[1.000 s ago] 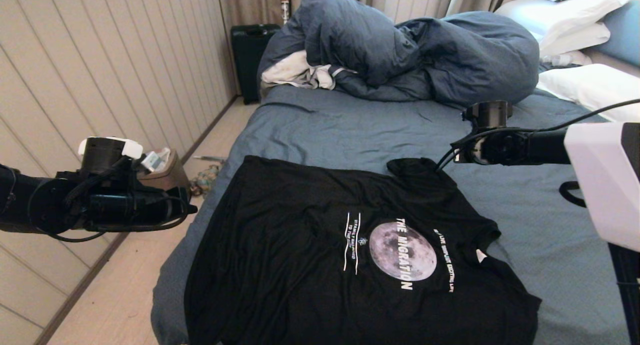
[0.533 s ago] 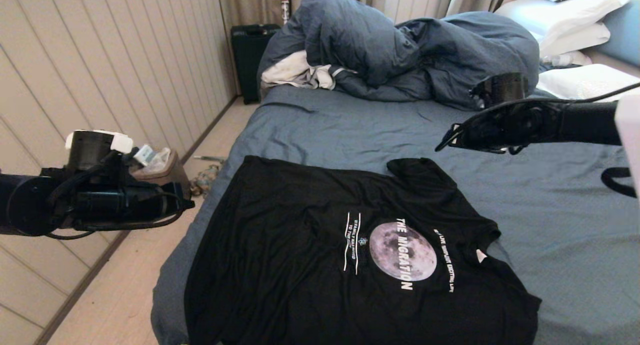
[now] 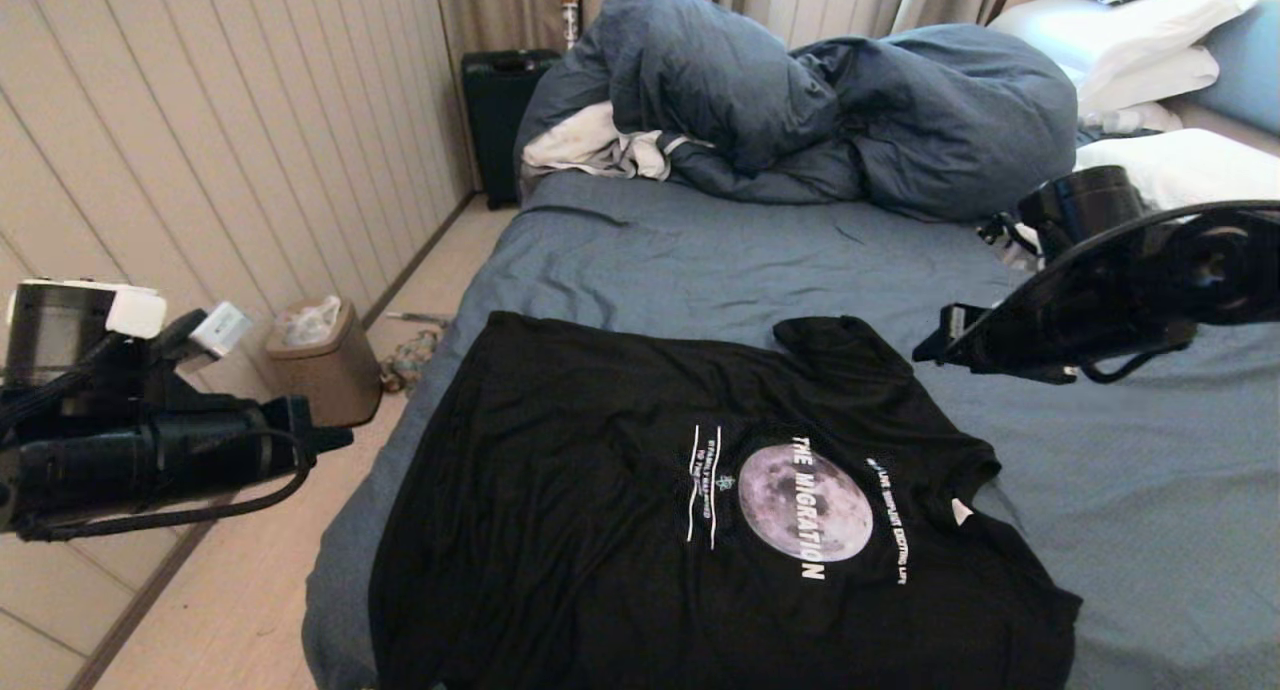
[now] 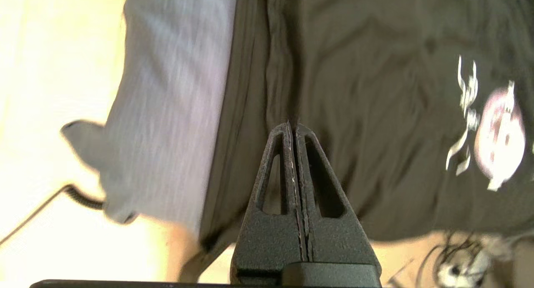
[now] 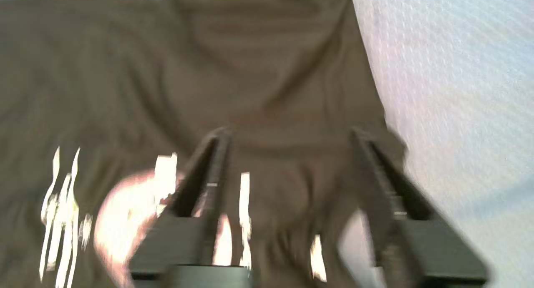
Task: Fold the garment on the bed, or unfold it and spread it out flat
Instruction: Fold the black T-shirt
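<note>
both arms have drawn back since the earlier frames: the right gripper, which was over the far sleeve, now hangs above bare sheet just off the sleeve's outer side, and the left gripper has pulled away toward the floor side of the bed. neither holds cloth. the garment lies print-up on the near part of the bed, body spread wide, moon print and lettering readable, hem lying on the sheet along the left side of the bed. in the left wrist view the left gripper has its fingers pressed together, empty, above the shirt's side edge. in the right wrist view the right gripper stands with fingers parted and nothing between them, the garment below. the far sleeve lies partly bunched near the collar end; the duvet and pillows sit well apart at the head of the bed. judged step: spreading appears nearly complete, with both arms retreating after a release. the next move, if any, calls for smoothing the bunched sleeve and the wrinkles across the body, or taking two matching edges to start a fold, each needing a shallow pinch on thin fabric without lifting the sheet.
</note>
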Tool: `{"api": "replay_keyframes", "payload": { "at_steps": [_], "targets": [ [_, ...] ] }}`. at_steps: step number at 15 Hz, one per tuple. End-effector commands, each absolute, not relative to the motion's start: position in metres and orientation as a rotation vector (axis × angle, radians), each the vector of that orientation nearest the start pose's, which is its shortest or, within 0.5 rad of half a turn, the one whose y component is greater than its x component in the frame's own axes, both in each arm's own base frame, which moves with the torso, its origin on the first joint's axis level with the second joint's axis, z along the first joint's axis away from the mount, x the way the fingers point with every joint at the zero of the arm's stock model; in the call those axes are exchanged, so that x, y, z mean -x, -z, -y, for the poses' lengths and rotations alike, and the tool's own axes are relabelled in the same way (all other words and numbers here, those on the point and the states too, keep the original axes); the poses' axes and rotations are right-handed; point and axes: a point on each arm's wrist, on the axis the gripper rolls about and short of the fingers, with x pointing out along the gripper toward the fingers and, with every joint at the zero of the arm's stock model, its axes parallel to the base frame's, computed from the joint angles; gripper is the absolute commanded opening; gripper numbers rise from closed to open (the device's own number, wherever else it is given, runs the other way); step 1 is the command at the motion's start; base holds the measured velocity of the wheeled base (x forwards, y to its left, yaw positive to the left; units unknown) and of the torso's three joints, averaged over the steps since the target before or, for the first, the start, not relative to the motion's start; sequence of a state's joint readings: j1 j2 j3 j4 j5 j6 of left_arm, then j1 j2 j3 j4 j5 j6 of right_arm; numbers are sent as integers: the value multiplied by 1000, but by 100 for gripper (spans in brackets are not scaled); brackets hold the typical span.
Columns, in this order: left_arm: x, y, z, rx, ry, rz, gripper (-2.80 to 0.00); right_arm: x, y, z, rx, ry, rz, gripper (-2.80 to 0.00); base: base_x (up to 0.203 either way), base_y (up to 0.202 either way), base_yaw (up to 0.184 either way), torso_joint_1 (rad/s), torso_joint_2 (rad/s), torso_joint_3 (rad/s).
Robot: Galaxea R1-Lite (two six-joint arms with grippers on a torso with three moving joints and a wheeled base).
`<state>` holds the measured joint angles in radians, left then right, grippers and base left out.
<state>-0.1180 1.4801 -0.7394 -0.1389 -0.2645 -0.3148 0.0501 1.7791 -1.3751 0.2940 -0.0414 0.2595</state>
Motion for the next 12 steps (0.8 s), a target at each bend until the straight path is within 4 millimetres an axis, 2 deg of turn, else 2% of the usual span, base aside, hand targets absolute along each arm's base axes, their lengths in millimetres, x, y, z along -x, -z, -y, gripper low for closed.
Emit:
{"api": "replay_keyframes", "payload": {
  "at_steps": [1, 2, 4, 6, 7, 9, 10, 12],
  "targets": [
    [-201, -193, 29, 329, 291, -579, -280, -287, -253, -16, -209, 56, -619, -280, 0, 0, 0, 0, 0, 0],
    [-185, -199, 26, 315, 294, -537, -280, -267, -261, -16, -199, 40, -584, -280, 0, 0, 0, 0, 0, 0],
    [-137, -214, 19, 271, 300, -437, -280, -214, -278, -18, -193, -16, -505, -280, 0, 0, 0, 0, 0, 0],
    [-77, -224, 12, 225, 301, -348, -280, -152, -278, -17, -192, -64, -452, -280, 0, 0, 0, 0, 0, 0],
    [-47, -222, 9, 206, 294, -312, -280, -123, -269, -14, -192, -76, -436, -280, 0, 0, 0, 0, 0, 0],
    [1, -203, 4, 170, 241, -266, -280, -68, -248, -8, -187, -92, -382, -280, 0, 0, 0, 0, 0, 0],
    [13, -185, 2, 149, 189, -269, -280, -47, -233, -6, -180, -97, -372, -280, 0, 0, 0, 0, 0, 0],
    [23, -145, -1, 101, 83, -303, -280, -14, -200, -2, -168, -103, -370, -280, 0, 0, 0, 0, 0, 0]
  ]
}}
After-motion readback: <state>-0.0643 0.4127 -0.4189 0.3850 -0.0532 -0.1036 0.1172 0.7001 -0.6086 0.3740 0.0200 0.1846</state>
